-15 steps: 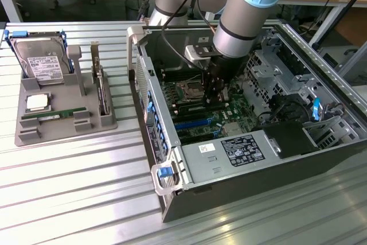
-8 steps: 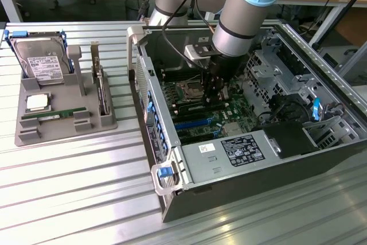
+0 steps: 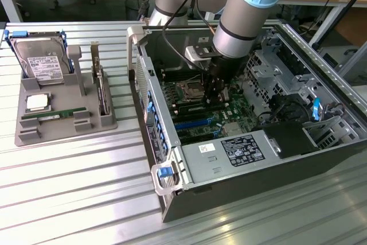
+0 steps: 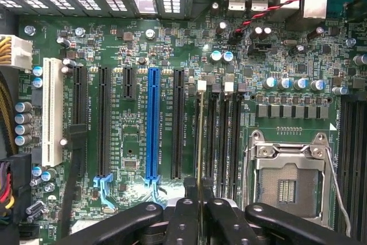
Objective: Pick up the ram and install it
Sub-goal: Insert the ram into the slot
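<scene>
Ram (image 4: 200, 159) edge-on between narrow jaws, over a motherboard (image 4: 172, 55) memory slot (inside the open case (image 3: 172, 159)).

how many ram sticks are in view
2. One ram stick lies in the gray tray on the exterior view's left; the other ram stick is edge-on in the gripper above the motherboard. More may be hidden.

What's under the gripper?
The ram, edge-on in the shut gripper, over the black memory slots beside the open processor socket. Whether it's seated is hidden: the stick covers its slot.
</scene>
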Controlling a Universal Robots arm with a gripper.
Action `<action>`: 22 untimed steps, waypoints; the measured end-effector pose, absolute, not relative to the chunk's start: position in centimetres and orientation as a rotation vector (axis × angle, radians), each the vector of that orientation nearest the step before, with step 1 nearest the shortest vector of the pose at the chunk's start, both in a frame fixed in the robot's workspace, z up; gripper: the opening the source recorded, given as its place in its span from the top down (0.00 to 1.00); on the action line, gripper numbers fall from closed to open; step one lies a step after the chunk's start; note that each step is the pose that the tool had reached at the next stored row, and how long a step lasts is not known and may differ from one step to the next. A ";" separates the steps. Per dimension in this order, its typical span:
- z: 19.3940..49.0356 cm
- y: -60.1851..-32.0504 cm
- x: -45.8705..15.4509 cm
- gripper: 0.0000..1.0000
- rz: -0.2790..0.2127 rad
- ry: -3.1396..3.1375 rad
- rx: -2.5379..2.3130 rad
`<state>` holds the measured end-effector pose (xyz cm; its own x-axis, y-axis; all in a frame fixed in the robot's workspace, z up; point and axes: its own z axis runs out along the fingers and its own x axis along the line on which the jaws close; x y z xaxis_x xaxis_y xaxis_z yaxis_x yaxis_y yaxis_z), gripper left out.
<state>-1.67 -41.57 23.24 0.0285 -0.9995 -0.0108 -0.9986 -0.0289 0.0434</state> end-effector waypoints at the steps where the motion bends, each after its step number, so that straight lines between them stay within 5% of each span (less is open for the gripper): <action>1: 23.2 -41.6 -1.7 0.87 -0.059 -2.173 2.236; 22: 23.4 -41.6 -1.7 0.87 -0.059 -2.171 2.241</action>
